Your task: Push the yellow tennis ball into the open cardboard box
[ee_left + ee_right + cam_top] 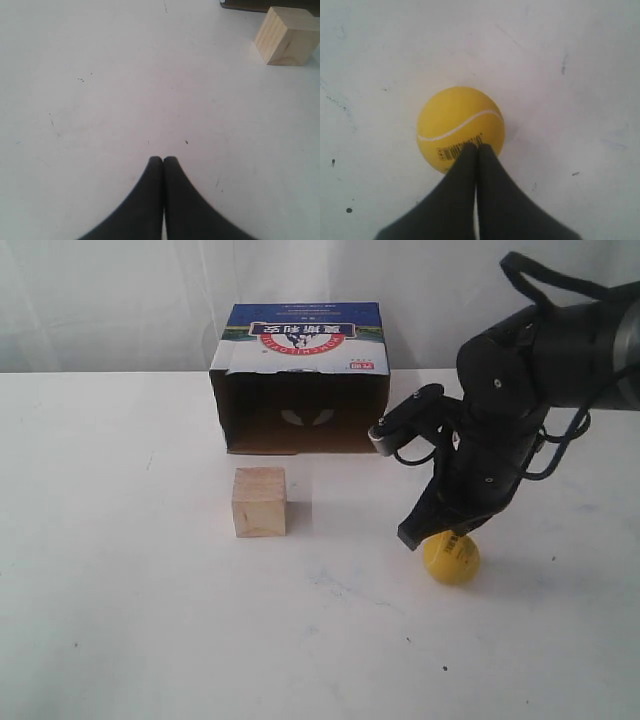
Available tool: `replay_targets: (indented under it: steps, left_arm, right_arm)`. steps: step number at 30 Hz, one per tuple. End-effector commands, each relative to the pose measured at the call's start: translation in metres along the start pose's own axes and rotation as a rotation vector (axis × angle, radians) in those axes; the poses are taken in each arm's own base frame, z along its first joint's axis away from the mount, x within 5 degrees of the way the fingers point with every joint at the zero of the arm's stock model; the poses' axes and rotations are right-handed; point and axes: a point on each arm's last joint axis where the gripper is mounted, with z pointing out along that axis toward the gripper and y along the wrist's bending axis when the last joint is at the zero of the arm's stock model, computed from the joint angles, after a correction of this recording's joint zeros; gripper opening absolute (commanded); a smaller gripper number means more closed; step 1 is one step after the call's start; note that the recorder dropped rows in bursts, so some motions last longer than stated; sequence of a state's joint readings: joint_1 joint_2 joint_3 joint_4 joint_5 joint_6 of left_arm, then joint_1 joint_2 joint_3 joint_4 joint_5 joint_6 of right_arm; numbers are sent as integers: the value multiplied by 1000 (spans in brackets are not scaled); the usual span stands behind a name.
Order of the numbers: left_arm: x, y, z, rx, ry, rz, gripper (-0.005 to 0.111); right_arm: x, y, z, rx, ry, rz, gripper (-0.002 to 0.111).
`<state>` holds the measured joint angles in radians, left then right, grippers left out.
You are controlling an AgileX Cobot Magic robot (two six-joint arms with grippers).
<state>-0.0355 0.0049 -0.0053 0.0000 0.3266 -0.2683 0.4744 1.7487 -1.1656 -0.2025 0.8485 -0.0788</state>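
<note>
Well, starting at the left: my left gripper (163,159) has its two black fingers pressed together on nothing and hangs over bare white table (110,610). It sits outside the exterior view altogether. Its wrist camera picks up only the pale, square-edged wooden cube (287,37) some way ahead and a strip of the cardboard box's edge.

Moving right, that cube stands near the front of the large brown cardboard box (300,335) but apart from it. The box lies toward the back of the table, with its dark opening facing the camera and its blue-and-white printed panel on top.

Further right, nearer the camera and well apart from the box, the small fuzzy yellow tennis ball (452,560) rests on the table. My right gripper (422,534) is down at it, fingers closed tip to tip and holding nothing. In the exterior view the tips lie over the ball's upper side, toward the box. The wrist view has them overlapping the ball's edge by a printed barcode, though I cannot tell whether they actually touch.

I judge the job barely begun, since the ball has the whole stretch of table to cross. What remains is to get the closed fingers behind the ball, on the side away from the box, and roll it toward the opening. The cube looks to stand left of that line — probably no obstacle.
</note>
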Motion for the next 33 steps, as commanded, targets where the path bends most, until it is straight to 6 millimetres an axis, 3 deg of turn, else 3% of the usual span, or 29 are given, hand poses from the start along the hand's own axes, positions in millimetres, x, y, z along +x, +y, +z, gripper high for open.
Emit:
replay_targets:
  steps: [1,12,17,24,27,33]
  left_arm:
    - [4,0,0,1,35,7,0]
    - [4,0,0,1,35,7,0]
    - [4,0,0,1,35,7,0]
    - [4,0,0,1,35,7,0]
    - [4,0,0,1,35,7,0]
    - [4,0,0,1,35,7,0]
  right_arm:
    - [0,1,12,-19,22,-9,0]
    - [-8,3,18,-28,-48,-1,0]
    - [-29,-3,14,1,-150,-23,0]
    - [-64,-23,-33,77,-247,-32,0]
    - [-58,-24,-44,75,-183,-23,0]
    - [-36,-12,-31,-22,-40,-21,0]
